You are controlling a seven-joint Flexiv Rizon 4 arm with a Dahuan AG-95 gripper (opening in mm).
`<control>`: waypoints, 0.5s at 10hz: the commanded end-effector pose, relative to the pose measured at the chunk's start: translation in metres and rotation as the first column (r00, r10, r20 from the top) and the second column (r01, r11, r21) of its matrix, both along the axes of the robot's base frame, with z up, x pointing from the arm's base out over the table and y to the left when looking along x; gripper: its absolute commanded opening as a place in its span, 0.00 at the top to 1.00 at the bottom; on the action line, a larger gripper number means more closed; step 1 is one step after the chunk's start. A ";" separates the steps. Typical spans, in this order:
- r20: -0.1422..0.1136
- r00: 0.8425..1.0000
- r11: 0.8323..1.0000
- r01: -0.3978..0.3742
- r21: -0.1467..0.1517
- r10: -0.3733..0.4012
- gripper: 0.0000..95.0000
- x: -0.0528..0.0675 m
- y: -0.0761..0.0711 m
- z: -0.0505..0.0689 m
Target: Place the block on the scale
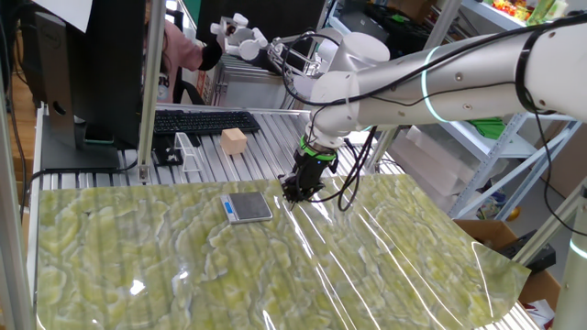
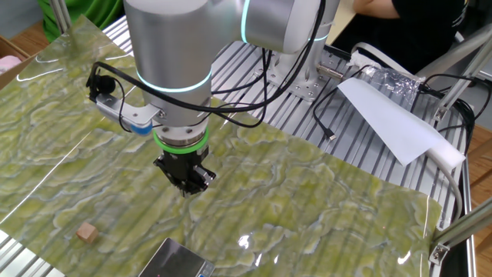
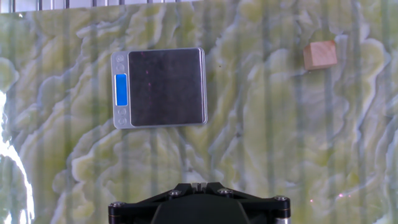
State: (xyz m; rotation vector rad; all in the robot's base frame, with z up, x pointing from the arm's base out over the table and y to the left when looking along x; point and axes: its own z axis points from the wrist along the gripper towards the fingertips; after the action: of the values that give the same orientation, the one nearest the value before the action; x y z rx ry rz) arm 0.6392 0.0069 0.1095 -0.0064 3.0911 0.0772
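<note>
The block [image 3: 320, 55], a tiny light-brown wooden cube, lies on the green marbled mat; it also shows in the other fixed view [image 2: 87, 232]. The scale [image 3: 163, 87], with a silver-grey platform and a blue display strip, lies flat on the mat, apart from the block. It also shows in one fixed view [image 1: 248, 207] and partly at the bottom edge of the other fixed view [image 2: 181, 263]. My gripper [image 3: 199, 185] hangs well above the mat, off to one side of the two, jaws together and empty. It stands right of the scale in one fixed view [image 1: 295, 194] and also shows in the other fixed view [image 2: 187, 187].
A larger pale wooden block [image 1: 234, 140] sits on the metal slats behind the mat, near a keyboard [image 1: 204, 120] and a small white stand [image 1: 188, 152]. A person [image 1: 183, 46] is behind the table. Cables [image 2: 254, 108] hang from the arm.
</note>
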 end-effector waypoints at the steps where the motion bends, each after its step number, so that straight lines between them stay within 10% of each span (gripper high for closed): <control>1: -0.002 1.000 1.000 -0.018 -0.003 0.018 1.00 0.000 0.000 0.000; 5: -0.037 0.999 1.000 -0.023 -0.008 0.023 1.00 0.000 0.000 0.000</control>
State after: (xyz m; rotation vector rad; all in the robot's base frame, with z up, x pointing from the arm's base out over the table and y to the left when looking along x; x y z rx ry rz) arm 0.6399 0.0075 0.1099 -0.0441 3.1376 0.0738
